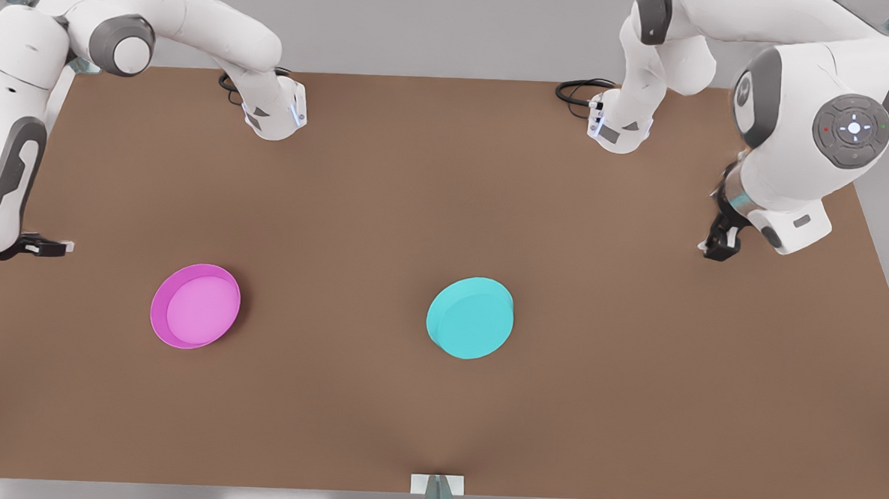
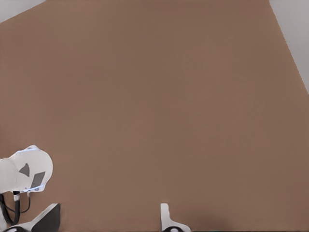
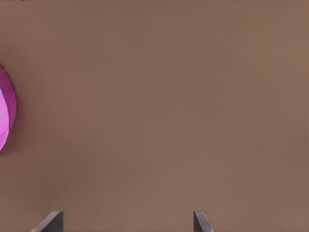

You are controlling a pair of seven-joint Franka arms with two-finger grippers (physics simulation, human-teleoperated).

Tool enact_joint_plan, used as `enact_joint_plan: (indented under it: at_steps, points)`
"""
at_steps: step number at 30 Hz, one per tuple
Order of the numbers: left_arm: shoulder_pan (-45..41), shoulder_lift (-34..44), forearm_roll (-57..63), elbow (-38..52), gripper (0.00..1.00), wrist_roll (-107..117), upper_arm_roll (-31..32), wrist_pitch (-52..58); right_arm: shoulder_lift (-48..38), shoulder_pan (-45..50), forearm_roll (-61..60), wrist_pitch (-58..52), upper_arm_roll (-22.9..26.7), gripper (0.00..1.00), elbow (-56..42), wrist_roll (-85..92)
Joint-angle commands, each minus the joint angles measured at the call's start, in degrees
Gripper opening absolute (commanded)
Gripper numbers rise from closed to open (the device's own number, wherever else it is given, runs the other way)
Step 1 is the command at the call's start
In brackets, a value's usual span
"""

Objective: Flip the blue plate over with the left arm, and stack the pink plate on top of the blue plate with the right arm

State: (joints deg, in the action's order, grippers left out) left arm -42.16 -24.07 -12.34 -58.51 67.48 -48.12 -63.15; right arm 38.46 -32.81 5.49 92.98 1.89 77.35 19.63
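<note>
Right gripper (image 1: 43, 245): black, at the table's edge on the front view's left, low over the surface. In its wrist view the fingertips (image 3: 50, 221) stand wide apart, nothing between them.
Left gripper (image 1: 721, 239): black, hanging above the table on the front view's right. In its wrist view the fingertips (image 2: 48, 218) are spread, nothing held.
Table (image 1: 416, 203): brown, flat; broad bare ground between the two arm bases and across the middle; both grippers sit near opposite side edges.
Arm bases: two white mounts (image 1: 274, 111) at the far edge, each with a black cable (image 1: 583, 90) coiled beside it; one base (image 2: 24, 169) is seen from the left wrist.
Pink plate (image 1: 195, 305): hollow side up, rim showing, flat on the table; nearer the right gripper, apart from it, nothing between. Its rim (image 3: 7, 111) edges into the right wrist view.
Blue plate (image 1: 470, 317): base up, rim down, tipped at a slant; well apart from the pink plate and from the left gripper, open table all round.
Bracket (image 1: 437, 489): small grey piece at the near edge, centre.
</note>
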Motion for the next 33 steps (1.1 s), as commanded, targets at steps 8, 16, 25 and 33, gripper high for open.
enact_joint_plan:
  at_steps: [8, 16, 25, 33]
  points:
    - [36.27, 15.80, 14.54, -20.51, 1.00, -61.32, 49.97, -8.75, 3.90, -0.06, -9.09, 23.48, -4.08, 1.00, 7.29, 16.93]
    - [36.09, 15.80, 11.82, -18.66, 1.00, -68.44, 48.56, -1.01, -8.58, 0.90, -11.29, 29.46, -8.65, 1.00, 28.29, 17.02]
    - [36.27, 13.08, 11.64, -18.04, 1.00, -67.48, 45.13, 1.89, -8.14, 1.08, -11.64, 38.16, -9.89, 1.00, 33.66, 16.85]
    - [35.13, 12.73, 7.95, -16.73, 1.00, -56.93, 47.86, -1.45, -4.98, 1.87, -14.54, 41.59, -11.29, 1.00, 33.48, 16.85]
